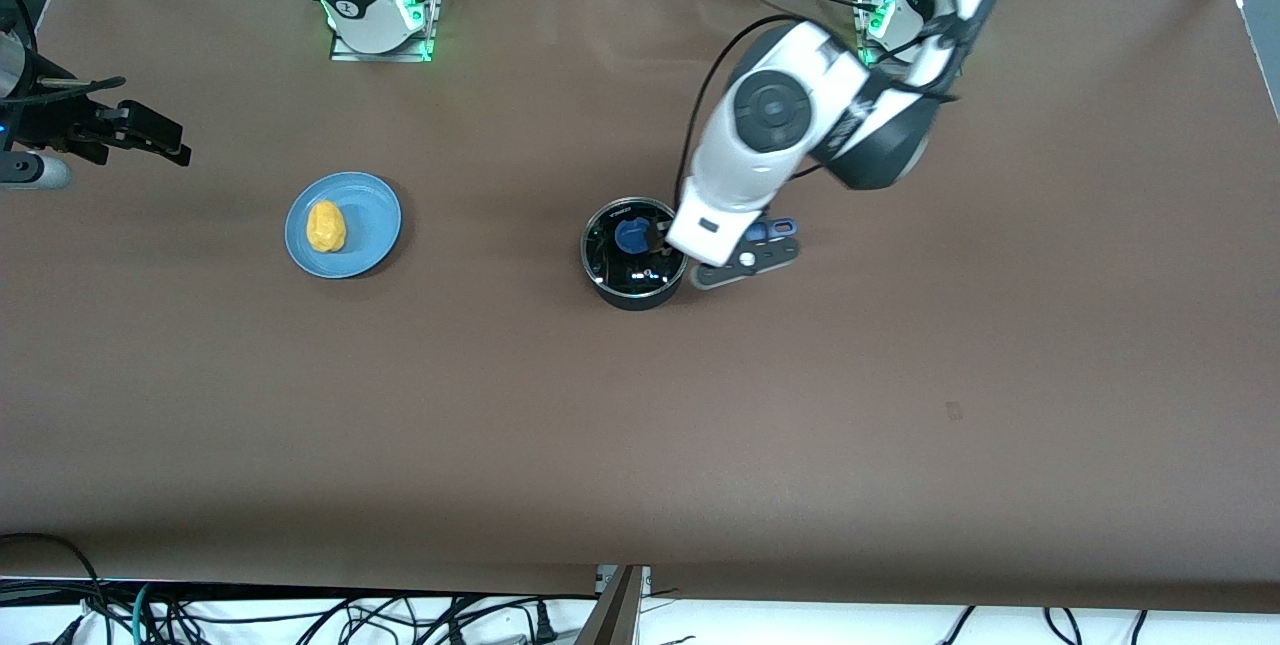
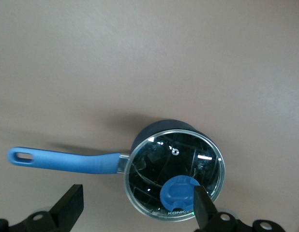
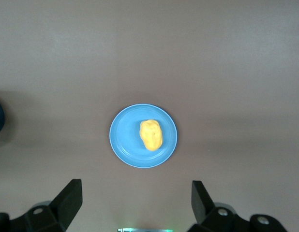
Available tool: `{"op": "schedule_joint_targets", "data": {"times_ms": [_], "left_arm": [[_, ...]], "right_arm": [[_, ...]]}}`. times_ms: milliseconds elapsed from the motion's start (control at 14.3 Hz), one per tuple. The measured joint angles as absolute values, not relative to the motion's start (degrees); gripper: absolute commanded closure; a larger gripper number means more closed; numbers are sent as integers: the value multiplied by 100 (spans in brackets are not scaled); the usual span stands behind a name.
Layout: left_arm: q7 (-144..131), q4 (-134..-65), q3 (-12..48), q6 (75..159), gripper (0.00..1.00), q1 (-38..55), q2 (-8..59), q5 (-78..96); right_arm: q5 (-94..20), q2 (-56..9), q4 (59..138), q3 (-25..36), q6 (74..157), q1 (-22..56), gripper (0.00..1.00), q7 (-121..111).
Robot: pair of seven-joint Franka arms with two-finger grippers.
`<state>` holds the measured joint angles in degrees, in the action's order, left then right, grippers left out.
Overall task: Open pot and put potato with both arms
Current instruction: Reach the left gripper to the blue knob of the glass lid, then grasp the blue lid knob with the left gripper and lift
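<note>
The black pot (image 1: 635, 270) stands mid-table with its glass lid (image 1: 620, 255) on; the lid's blue knob (image 1: 631, 235) shows. Its blue handle (image 1: 778, 226) points toward the left arm's end. My left gripper (image 1: 695, 243) hovers open over the pot's rim where the handle joins. In the left wrist view (image 2: 137, 212) one finger (image 2: 203, 205) is beside the knob (image 2: 178, 192) and the other is off the pot (image 2: 174, 169), near the handle (image 2: 62, 160). The yellow potato (image 1: 326, 226) lies on a blue plate (image 1: 372, 215). My right gripper (image 3: 135, 205) is open and empty, high over the table beside the plate (image 3: 125, 140) and potato (image 3: 151, 135).
The brown table (image 1: 640, 425) is bare apart from the pot and the plate. The right gripper (image 1: 140, 133) shows at the view's edge at the right arm's end. Both arm bases stand along the table edge farthest from the front camera.
</note>
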<state>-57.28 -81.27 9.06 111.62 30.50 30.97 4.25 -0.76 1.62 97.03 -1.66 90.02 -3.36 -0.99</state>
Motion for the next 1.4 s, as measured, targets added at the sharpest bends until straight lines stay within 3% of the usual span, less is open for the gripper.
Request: {"op": "schedule_joint_targets", "data": {"times_ms": [631,1191,1261,1401], "left_arm": [[-6473,-8002,893,11751,0,3760,3811,77],[-6601,-8024,893,11990,0,3935,4043,-211],[-6602,-8049,893,12002,3,3944,4044,-213],[-6602,-8097,893,12017,18,3958,4044,-215]], "right_arm": [[-76,163,9702,-166,8975,-336,0,-99],[-76,163,9702,-166,8970,-336,0,-99],[-76,163,9702,-166,8970,-336,0,-99],[-76,163,9702,-166,8970,-336,0,-99]]}}
